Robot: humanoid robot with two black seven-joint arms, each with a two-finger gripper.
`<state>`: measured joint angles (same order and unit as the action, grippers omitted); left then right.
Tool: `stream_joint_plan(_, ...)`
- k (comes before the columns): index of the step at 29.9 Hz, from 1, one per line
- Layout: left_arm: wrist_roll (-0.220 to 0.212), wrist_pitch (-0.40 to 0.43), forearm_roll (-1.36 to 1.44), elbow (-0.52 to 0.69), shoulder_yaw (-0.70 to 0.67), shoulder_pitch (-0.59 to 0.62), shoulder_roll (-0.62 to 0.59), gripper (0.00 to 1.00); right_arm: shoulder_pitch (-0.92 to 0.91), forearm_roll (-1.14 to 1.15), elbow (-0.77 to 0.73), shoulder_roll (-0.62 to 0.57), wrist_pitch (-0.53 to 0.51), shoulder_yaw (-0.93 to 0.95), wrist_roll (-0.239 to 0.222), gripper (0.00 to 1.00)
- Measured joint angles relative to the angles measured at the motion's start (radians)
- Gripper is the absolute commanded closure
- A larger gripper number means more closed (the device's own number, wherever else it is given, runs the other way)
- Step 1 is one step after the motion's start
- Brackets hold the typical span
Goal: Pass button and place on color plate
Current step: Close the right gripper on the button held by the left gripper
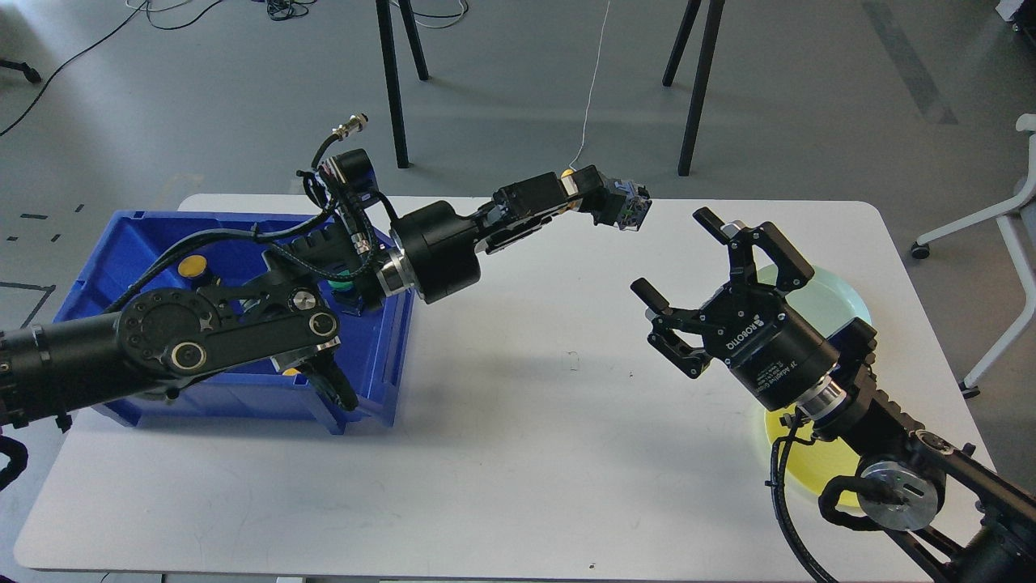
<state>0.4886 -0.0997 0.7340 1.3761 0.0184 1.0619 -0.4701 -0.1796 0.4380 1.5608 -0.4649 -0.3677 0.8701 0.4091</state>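
My left gripper [600,197] reaches out over the far middle of the table and is shut on a yellow button [625,206]; its yellow cap peeks out behind the fingers and its grey block faces right. My right gripper [689,263] is open and empty, a short way to the right of and below the button. The pale green plate [838,304] and the yellow plate [819,461] lie at the right, both mostly hidden by my right arm.
A blue bin [105,267] stands at the left of the white table [526,453], with a yellow button [192,265] and a green button [341,286] showing inside. My left arm covers much of the bin. Black stand legs [392,81] rise behind the table.
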Motion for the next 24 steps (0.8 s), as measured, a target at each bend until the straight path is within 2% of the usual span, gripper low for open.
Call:
stream_joint_plan(5, 0.0, 0.0, 0.003, 0.001, 0.0, 0.0, 0.0, 0.96, -0.025, -0.001, -0.003, 0.003, 0.002, -0.006, 0.02, 0.01)
stream_joint_plan(12, 0.0, -0.003, 0.005, 0.001, 0.005, 0.0, 0.002, 0.96, -0.081, -0.083, -0.014, 0.001, 0.004, -0.02, 0.02, 0.02)
stream_joint_plan(20, 0.0, -0.003, 0.005, 0.001, 0.008, 0.001, 0.002, 0.96, -0.193, -0.096, -0.06, 0.001, 0.038, -0.13, 0.019, 0.04)
stream_joint_plan(22, 0.0, -0.003, 0.005, 0.001, 0.008, 0.001, 0.002, 0.96, -0.208, -0.096, -0.073, 0.003, 0.041, -0.15, 0.018, 0.11)
stream_joint_plan(23, 0.0, -0.003, 0.005, 0.001, 0.008, 0.001, 0.002, 0.96, -0.214, -0.096, -0.077, 0.004, 0.042, -0.158, 0.017, 0.23)
stream_joint_plan(24, 0.0, -0.003, 0.005, 0.001, 0.008, 0.001, 0.002, 0.96, -0.216, -0.097, -0.08, 0.004, 0.043, -0.163, 0.017, 0.43)
